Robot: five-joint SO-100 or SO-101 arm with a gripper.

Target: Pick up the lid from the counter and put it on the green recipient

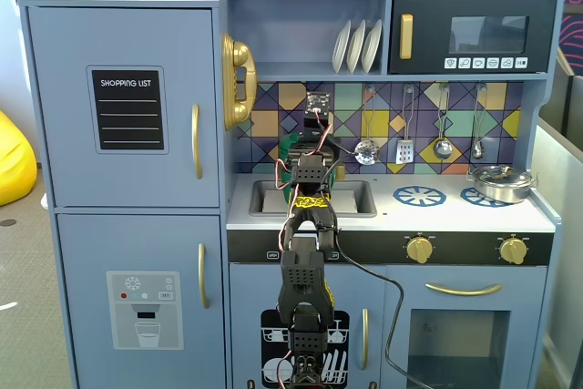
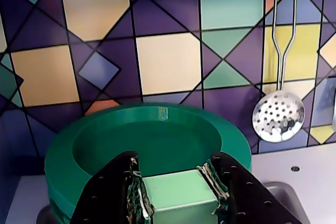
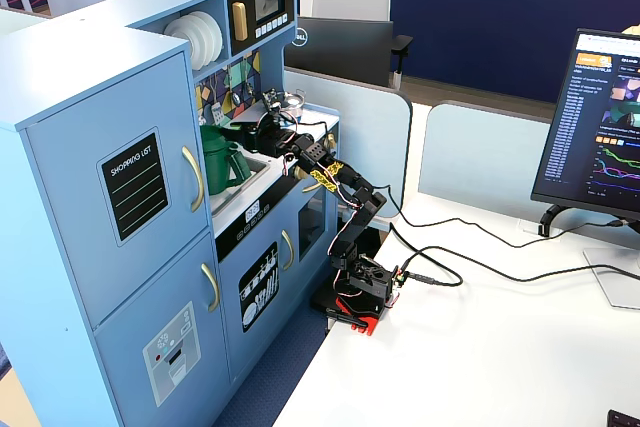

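My gripper [image 2: 176, 177] is shut on the pale green tab [image 2: 181, 192] of the lid [image 2: 152, 129], a round dark-green disc with a recessed top. It holds the lid level in front of the tiled back wall. In a fixed view the lid [image 3: 238, 127] hangs at the top of the green recipient [image 3: 220, 162], a tall dark-green pot with a side handle standing at the sink. I cannot tell whether they touch. In the front fixed view the arm hides most of the pot [image 1: 287, 145]. The pot does not show clearly in the wrist view.
The sink [image 1: 351, 198] lies under the arm. A slotted skimmer [image 2: 277, 115] and other utensils hang on the wall to the right. Blue burner rings [image 1: 419, 196] and a silver pot [image 1: 499, 181] are at the counter's right. A shelf with plates [image 1: 357, 46] is overhead.
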